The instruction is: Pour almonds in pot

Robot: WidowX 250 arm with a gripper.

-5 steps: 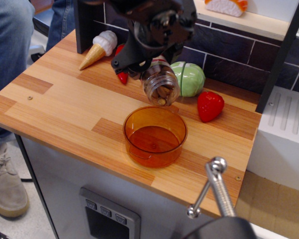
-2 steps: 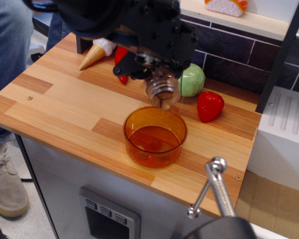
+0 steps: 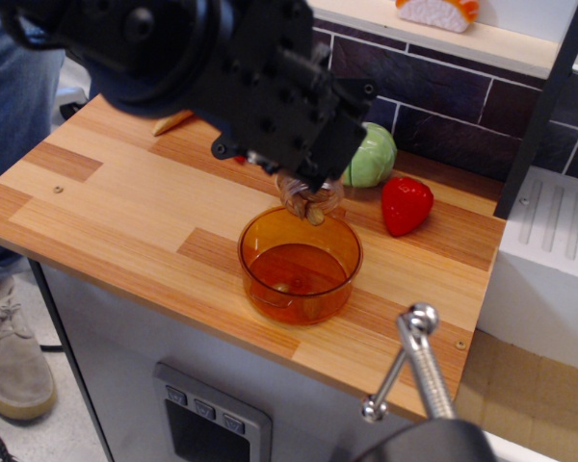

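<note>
Denim-clad legs (image 3: 14, 106) and a tan shoe (image 3: 10, 356) stand at the far left, beside the wooden counter (image 3: 125, 212). Only the tip of the ice cream cone toy (image 3: 171, 121) now peeks out from under the black arm; a second ago the whole cone with its white swirl was in the open, and the red toy behind it was partly visible too, whereas now only a sliver of red shows under the arm. The arm has swung forward and down, so its dark bulk covers much more of the back left of the counter than before.

The tool (image 3: 303, 164) is clenched on the clear jar (image 3: 309, 197), though the fingers themselves are lost against the black housing. The jar has tipped further: earlier its open mouth faced the camera at a slant, now it points almost straight down, and only its neck and rim show below the tool. One of the almonds (image 3: 315, 216) hangs at the rim, right above the back wall of the orange pot (image 3: 300, 262). A small pale piece, likely a nut, now lies on the pot's floor near the left, where the floor was bare before. The pot itself has not shifted.

Right of the jar, the green cabbage toy (image 3: 370, 154) sits half hidden behind the tool, and the red strawberry toy (image 3: 407, 204) lies just beside it, both where they were. At the lower right a metal lever with ball ends (image 3: 419, 361) rises in the foreground.
</note>
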